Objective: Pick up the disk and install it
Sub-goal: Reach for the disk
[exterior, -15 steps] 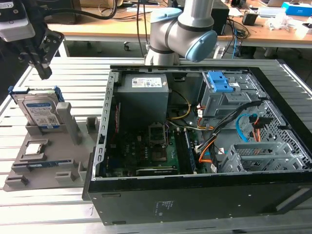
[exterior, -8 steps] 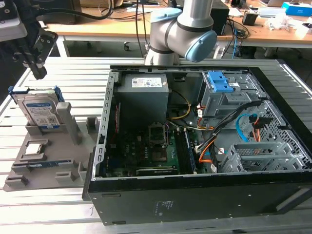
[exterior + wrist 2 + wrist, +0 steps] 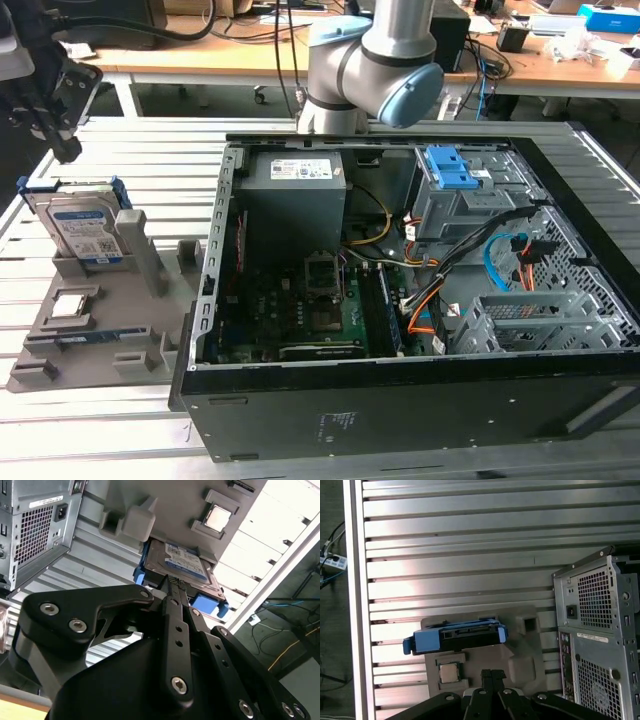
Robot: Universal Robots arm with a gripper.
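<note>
The slatted metal worktop (image 3: 120,160) carries an open computer case (image 3: 400,410) lying on its side, its board, cables and drive cages exposed. The robot arm (image 3: 370,60) stands behind the case. Beside the case, toward the exterior view's left, a grey holder tray (image 3: 150,330) rests on the worktop. The disk (image 3: 85,225) stands on edge in a slot of this tray, label face showing, with blue rails along its sides; in both wrist views it sits in the tray, ahead of the fingertips (image 3: 465,635) (image 3: 182,562). A small square chip (image 3: 70,305) lies flat in a recess of the tray near the disk. The hand (image 3: 66,150) hangs above the disk, apart from it, its fingers (image 3: 487,676) pressed together with nothing between them
</note>
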